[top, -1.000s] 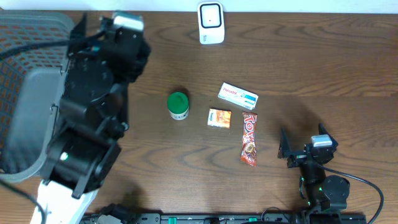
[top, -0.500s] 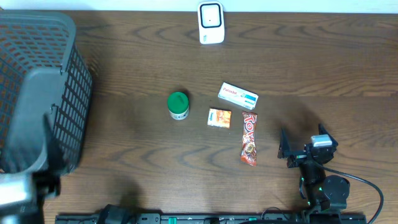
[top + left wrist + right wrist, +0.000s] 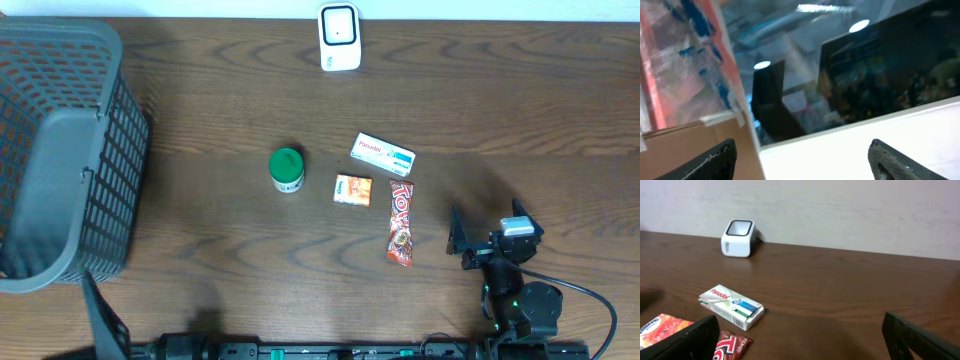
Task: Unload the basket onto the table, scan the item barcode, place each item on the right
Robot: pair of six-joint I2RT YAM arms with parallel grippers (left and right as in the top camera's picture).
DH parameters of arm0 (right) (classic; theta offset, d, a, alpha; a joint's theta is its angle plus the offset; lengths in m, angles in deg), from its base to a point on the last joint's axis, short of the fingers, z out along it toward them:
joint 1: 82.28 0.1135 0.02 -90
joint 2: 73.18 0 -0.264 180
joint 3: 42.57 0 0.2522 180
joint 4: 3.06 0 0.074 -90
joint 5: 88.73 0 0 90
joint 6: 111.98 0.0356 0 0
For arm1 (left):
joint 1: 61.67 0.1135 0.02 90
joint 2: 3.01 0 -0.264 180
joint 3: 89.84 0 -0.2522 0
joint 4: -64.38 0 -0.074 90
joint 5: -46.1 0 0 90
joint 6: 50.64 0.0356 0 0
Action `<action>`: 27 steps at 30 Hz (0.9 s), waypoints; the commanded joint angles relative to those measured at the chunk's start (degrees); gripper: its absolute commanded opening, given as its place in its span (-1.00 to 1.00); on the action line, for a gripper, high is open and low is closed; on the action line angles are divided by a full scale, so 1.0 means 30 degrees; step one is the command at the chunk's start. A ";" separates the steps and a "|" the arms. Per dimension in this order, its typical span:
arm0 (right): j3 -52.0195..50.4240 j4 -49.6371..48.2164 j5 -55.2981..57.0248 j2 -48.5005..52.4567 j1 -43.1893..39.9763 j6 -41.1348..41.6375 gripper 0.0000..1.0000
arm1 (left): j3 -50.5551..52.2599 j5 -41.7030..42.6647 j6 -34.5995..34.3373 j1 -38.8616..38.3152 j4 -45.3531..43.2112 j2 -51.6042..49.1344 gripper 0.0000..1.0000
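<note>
Judging from how things lie, the task has hardly begun; no item is held and none sits in front of the scanner (image 3: 338,38), which stands at the far edge of the bench (image 3: 520,110), well apart from the goods; the green-lidded tub (image 3: 287,170), the small orange packet (image 3: 352,189), the Panadol box (image 3: 383,154) and the red snack bar (image 3: 401,224) lie in a loose cluster mid-bench; the task does not say which one is meant, so picking, lifting and showing a barcode to the scanner are all left to do; the right gripper (image 3: 462,243) sits near the front edge, just right of the snack bar, jaws wide apart and empty; the left gripper (image 3: 800,162) also stands apart with nothing between its fingers, but its camera points up at ceiling lights and dark panes, off the bench; overhead, only a dark sliver of that arm shows at the bottom left, below the grey basket (image 3: 120,160); no barcode is legible on any item; the right wrist view cuts off the snack bar and the packet at its lower edge.
</note>
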 commanded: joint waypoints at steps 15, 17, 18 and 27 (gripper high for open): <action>-0.0022 0.0051 0.0051 -0.0066 0.0182 -0.0219 0.98 | 0.0095 -0.0117 -0.1428 -0.0066 -0.2936 0.3286 0.69; -0.0022 0.0051 0.0051 -0.0066 0.0182 -0.0219 0.98 | 0.0233 -0.0117 -0.1435 -0.0058 -0.3461 0.3249 0.69; -0.0022 0.0051 0.0051 -0.0066 0.0182 -0.0219 0.98 | 0.0321 -0.0124 -0.1435 -0.0058 -0.3636 0.3213 0.68; -0.0022 -0.0299 0.0240 -0.0066 0.0182 -0.0233 0.99 | 0.1945 -0.2900 -0.3067 -0.0066 0.0306 0.2739 0.68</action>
